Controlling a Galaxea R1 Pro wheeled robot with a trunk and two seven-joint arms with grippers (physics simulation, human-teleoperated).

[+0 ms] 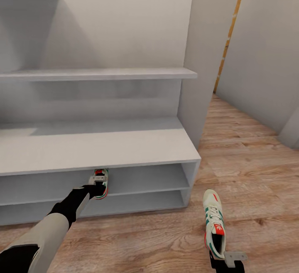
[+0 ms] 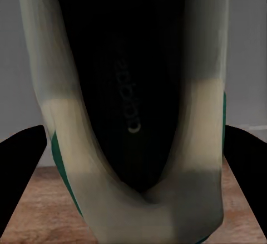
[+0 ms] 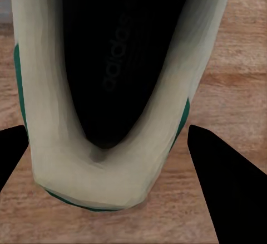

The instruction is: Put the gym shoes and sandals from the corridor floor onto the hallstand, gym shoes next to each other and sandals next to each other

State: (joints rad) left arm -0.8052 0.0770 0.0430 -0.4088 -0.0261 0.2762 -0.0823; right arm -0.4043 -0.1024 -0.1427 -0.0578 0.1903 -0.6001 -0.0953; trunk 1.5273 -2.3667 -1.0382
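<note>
The left hand [image 1: 98,181] reaches to about 11 o'clock from the robot and pinches the heel of one shoe [image 1: 101,183], which sits at the mouth of the rack's [image 1: 124,148] upper open tier, just under the bench top. In the left wrist view this shoe's [image 2: 133,116] dark inside and cream collar lie between the two black fingers [image 2: 19,166], wood floor [image 2: 50,199] below.

The right hand [image 1: 226,260] at about 1 o'clock grips the heel of the second shoe [image 1: 214,221] — toe pointing away, out over the floor [image 1: 249,173] just beside the rack's right end. In the right wrist view its collar [image 3: 111,160] lies between the fingers [image 3: 222,177].
</note>
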